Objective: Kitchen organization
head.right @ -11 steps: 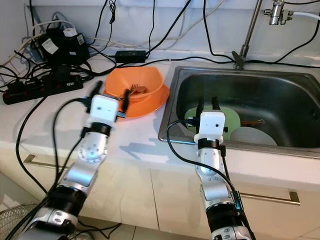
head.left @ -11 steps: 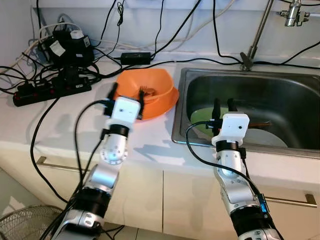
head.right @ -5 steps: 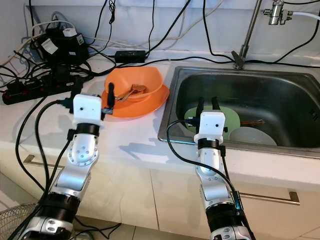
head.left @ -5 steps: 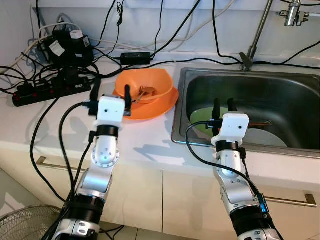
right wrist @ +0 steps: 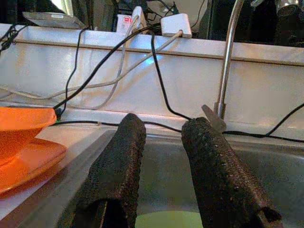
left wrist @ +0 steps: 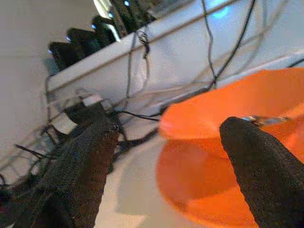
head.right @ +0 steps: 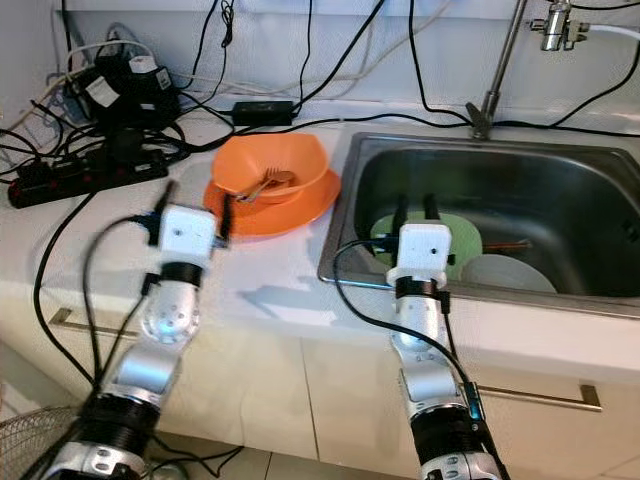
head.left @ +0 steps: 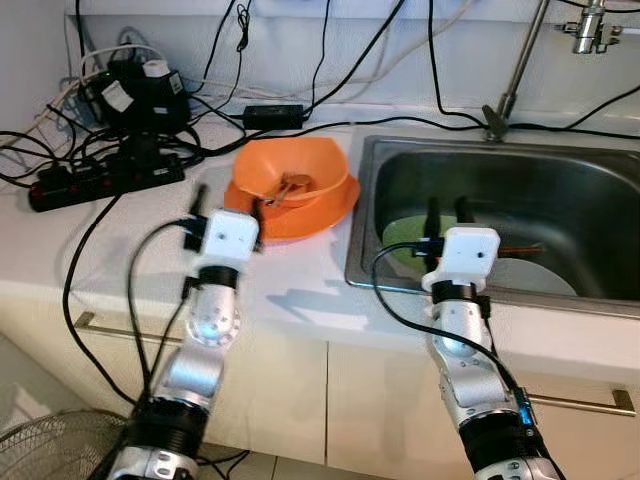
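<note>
An orange bowl (head.left: 292, 172) holding a fork (head.left: 288, 188) sits on a matching orange plate (head.left: 320, 212) on the white counter (head.left: 120, 250), beside the sink's (head.left: 560, 200) left rim. The left gripper (head.left: 228, 198), fingers spread wide, hovers at the plate's near-left edge; the right gripper (head.left: 447, 212), fingers slightly apart, hangs over the sink's front edge above a green plate (head.left: 405, 232).

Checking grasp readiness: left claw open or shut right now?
Open. In the left wrist view the two black fingers stand wide apart, with the orange bowl and orange plate visible between them; the left claw holds nothing.

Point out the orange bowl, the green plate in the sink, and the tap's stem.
orange bowl (head.right: 285, 160): right eye view, inner wall.
green plate (head.right: 462, 240): right eye view, bare right part.
tap's stem (head.left: 520, 60): left eye view, mid-stem.
</note>
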Motion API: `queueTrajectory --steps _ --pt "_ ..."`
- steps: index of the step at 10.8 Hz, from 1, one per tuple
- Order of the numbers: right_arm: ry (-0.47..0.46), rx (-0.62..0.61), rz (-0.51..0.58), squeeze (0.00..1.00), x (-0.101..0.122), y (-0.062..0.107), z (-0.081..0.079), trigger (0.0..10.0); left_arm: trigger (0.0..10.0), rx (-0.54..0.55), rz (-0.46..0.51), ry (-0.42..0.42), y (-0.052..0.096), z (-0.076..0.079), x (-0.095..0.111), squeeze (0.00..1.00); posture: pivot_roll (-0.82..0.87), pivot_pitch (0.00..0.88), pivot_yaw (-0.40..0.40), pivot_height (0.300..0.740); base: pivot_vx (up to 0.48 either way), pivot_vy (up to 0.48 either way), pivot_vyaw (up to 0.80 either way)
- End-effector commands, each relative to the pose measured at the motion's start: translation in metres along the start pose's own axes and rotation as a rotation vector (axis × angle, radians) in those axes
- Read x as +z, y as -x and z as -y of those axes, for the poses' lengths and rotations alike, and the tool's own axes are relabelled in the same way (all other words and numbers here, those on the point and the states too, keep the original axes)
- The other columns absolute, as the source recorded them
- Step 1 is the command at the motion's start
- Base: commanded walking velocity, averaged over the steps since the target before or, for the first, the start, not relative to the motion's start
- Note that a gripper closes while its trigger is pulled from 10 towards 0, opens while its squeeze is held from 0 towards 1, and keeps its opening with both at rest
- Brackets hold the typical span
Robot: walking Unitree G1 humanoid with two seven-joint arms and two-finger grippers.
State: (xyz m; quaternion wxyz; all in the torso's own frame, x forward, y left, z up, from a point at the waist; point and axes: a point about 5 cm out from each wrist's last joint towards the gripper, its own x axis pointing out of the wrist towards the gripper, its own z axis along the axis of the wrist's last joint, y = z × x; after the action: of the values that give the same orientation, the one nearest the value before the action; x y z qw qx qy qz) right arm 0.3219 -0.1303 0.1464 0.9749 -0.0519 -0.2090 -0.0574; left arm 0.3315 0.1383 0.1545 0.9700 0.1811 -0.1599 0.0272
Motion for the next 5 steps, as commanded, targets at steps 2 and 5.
queueTrajectory --steps 2,5 --pt "-0.002 -0.003 0.008 0.00 0.0012 -0.0025 -0.0008 10.0 10.0 -0.028 -0.021 0.001 0.0008 0.0037 -0.0002 0.00 0.03 0.000 0.067 0.740 0.000 0.000 0.00" --pt "-0.003 -0.003 0.013 0.00 0.0019 -0.0031 -0.0005 10.0 10.0 -0.050 -0.011 0.015 -0.0022 0.0080 0.0031 0.00 0.03 0.000 0.066 0.740 0.000 0.000 0.00"
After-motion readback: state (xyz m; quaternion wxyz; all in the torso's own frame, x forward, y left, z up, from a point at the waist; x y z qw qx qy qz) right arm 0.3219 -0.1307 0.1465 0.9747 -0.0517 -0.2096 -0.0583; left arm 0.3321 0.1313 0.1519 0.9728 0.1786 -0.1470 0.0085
